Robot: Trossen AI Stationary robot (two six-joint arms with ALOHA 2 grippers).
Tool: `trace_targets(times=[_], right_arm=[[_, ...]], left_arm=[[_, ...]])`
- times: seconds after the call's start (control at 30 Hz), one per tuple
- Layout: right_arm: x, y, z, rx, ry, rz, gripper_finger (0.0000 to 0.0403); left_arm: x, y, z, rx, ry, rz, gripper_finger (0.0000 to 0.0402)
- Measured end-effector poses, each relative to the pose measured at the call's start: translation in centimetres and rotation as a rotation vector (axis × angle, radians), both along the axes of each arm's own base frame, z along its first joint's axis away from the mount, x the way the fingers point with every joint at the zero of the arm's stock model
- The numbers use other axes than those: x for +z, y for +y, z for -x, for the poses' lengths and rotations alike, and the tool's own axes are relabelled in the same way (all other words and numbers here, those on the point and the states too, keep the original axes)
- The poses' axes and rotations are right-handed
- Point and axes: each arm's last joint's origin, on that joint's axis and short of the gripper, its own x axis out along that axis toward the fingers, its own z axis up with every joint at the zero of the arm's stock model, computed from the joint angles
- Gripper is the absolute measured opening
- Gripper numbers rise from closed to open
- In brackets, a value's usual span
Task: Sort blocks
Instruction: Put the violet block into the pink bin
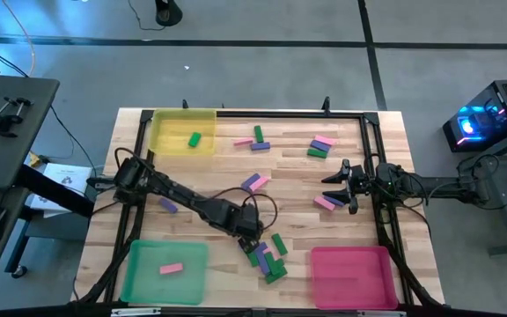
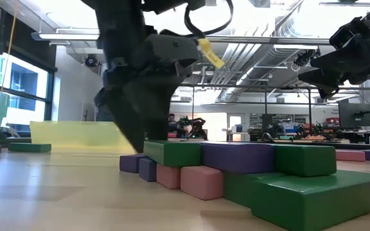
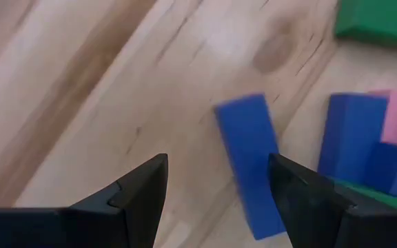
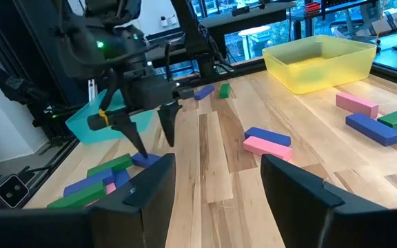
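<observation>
My left gripper (image 3: 216, 200) (image 1: 249, 232) points steeply down over the near middle of the table, open. A purple-blue block (image 3: 249, 158) (image 4: 147, 160) lies flat on the wood between its fingers, close to one fingertip (image 3: 298, 196). Beside it is a heap of green, pink and purple-blue blocks (image 1: 268, 255) (image 2: 236, 158). My right gripper (image 4: 219, 189) (image 1: 337, 181) waits at the right side, level and open, with nothing between its fingers.
A yellow tray (image 1: 171, 124) at the far left holds a green block (image 1: 194, 138). A green tray (image 1: 139, 275) at the near left holds a pink block (image 1: 171, 268). A pink-red tray (image 1: 355, 277) stands near right. Loose blocks (image 1: 321, 145) (image 1: 253, 182) lie scattered.
</observation>
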Motion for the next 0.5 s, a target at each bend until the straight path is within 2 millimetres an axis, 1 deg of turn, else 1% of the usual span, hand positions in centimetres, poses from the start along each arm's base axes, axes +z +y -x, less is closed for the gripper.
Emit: trace_targets(times=[0.13,0.37,0.5], right_arm=[[0.01,0.0,0.0,0.0,0.0,0.0,0.0199],[0.01,0.0,0.0,0.0,0.0,0.0,0.0199],[0.0,0.0,0.0,0.0,0.0,0.0,0.0199]], left_arm=[[-0.03,-0.02,-0.35,0.011,-0.047,0.001,0.0236],[-0.05,0.06,-0.35,0.0,-0.057,-0.044,0.0236],[-0.8,0.05,-0.27,0.017,-0.086,-0.012,0.0236]])
